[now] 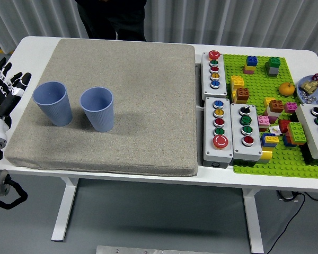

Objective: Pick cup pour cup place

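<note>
Left robot hand (5, 90) spread at mat (122, 63) edge — cups (53, 103) near.

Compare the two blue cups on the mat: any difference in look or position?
The left cup looks smooth-walled; the right cup has fine vertical ribs. The left cup stands nearer the mat's left edge and the robot's open left hand, and slightly farther back; the right cup stands closer to the mat's middle. Both are blue, upright, open-topped, similar in size, and untouched.
</note>
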Tool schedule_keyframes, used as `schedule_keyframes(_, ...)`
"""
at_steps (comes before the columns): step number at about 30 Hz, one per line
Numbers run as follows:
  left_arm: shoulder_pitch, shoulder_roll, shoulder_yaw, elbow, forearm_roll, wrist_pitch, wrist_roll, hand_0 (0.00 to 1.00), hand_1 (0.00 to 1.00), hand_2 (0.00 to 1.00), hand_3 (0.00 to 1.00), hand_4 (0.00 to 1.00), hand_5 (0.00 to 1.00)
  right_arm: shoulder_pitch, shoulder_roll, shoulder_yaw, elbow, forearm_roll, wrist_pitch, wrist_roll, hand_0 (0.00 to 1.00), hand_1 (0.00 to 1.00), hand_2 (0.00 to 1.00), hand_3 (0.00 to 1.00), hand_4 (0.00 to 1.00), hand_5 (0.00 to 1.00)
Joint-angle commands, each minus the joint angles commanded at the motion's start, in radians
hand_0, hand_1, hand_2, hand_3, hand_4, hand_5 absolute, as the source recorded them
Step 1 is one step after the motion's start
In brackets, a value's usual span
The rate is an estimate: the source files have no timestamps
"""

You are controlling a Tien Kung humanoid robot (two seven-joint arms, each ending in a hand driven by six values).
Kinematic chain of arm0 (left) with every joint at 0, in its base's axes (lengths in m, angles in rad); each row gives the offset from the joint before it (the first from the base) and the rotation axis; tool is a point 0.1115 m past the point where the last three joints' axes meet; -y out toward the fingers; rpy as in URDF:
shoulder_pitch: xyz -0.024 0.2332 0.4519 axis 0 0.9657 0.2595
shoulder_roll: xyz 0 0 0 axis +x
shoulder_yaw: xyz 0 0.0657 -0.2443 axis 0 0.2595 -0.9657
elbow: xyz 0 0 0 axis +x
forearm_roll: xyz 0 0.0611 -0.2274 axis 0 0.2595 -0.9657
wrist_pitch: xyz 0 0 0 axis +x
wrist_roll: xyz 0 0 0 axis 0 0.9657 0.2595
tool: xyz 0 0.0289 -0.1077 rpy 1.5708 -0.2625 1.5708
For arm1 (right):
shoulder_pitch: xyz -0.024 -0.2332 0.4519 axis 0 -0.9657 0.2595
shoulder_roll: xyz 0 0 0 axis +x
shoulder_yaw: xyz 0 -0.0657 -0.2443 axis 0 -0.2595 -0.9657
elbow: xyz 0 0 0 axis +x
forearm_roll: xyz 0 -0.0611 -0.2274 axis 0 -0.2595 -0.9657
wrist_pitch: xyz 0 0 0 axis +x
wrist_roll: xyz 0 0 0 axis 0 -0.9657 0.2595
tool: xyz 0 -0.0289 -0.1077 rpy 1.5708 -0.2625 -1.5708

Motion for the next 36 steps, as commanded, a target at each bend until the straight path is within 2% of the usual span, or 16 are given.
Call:
schedule_keyframes(3, 0.017, 0.008, -0.007, -0.013, -0.014, -0.016, 0.003, 0.859, 0.868, 0.998, 0.998, 0.993, 0.446, 0.002, -0.001, 0.0, 0.0, 0.002, 0.0, 0.001, 0.742, 0.71, 0.733, 0.643, 0.216, 0.411)
schedule_keyframes(4, 0.02, 0.009, -0.01, -0.012, -0.014, -0.019, 0.002, 0.866, 0.87, 0.998, 0.998, 0.88, 0.227, 0.002, -0.001, 0.0, 0.0, 0.002, 0.0, 0.001, 0.742, 0.709, 0.733, 0.643, 0.216, 0.412)
schedule_keyframes(10, 0.028, 0.014, -0.01, -0.004, -0.016, -0.022, 0.001, 0.866, 0.87, 0.998, 0.998, 0.88, 0.227, 0.002, -0.001, -0.001, 0.0, 0.003, 0.0, 0.001, 0.742, 0.709, 0.733, 0.643, 0.216, 0.412)
schedule_keyframes(11, 0.028, 0.013, -0.01, -0.003, -0.018, -0.021, 0.0, 0.871, 0.875, 0.998, 0.998, 0.798, 0.112, 0.002, -0.001, -0.001, 0.0, 0.003, 0.0, 0.001, 0.742, 0.709, 0.732, 0.643, 0.216, 0.413)
schedule_keyframes(19, 0.018, 0.008, -0.006, -0.003, -0.033, -0.017, -0.004, 0.872, 0.875, 0.998, 0.998, 0.81, 0.121, 0.003, -0.001, -0.002, 0.0, 0.007, -0.001, 0.001, 0.742, 0.709, 0.732, 0.643, 0.217, 0.412)
schedule_keyframes(22, 0.006, 0.007, -0.002, 0.0, -0.081, -0.039, 0.009, 0.872, 0.875, 0.998, 0.998, 0.81, 0.121, 0.003, -0.002, -0.005, 0.0, 0.011, -0.001, 0.002, 0.742, 0.709, 0.732, 0.643, 0.217, 0.412)
schedule_keyframes(23, 0.004, 0.007, -0.001, 0.001, -0.099, -0.043, 0.013, 0.901, 0.897, 0.998, 0.998, 0.894, 0.998, 0.003, -0.002, -0.006, 0.0, 0.012, -0.001, 0.002, 0.742, 0.709, 0.732, 0.643, 0.216, 0.413)
schedule_keyframes(28, -0.002, -0.001, 0.009, 0.013, -0.125, -0.023, 0.018, 0.901, 0.897, 0.998, 0.998, 0.894, 0.998, 0.003, -0.002, -0.007, 0.0, 0.012, -0.001, 0.002, 0.742, 0.709, 0.732, 0.643, 0.216, 0.413)
schedule_keyframes(29, -0.002, -0.002, 0.009, 0.014, -0.124, -0.022, 0.018, 0.897, 0.892, 0.998, 0.998, 0.832, 0.998, 0.002, -0.002, -0.007, 0.0, 0.012, 0.0, 0.002, 0.742, 0.709, 0.731, 0.642, 0.217, 0.413)
schedule_keyframes(36, 0.001, -0.001, 0.008, 0.014, -0.094, -0.02, 0.023, 0.9, 0.894, 0.998, 0.998, 0.838, 0.998, 0.0, -0.001, -0.005, 0.0, 0.007, 0.001, 0.001, 0.741, 0.708, 0.731, 0.642, 0.217, 0.415)
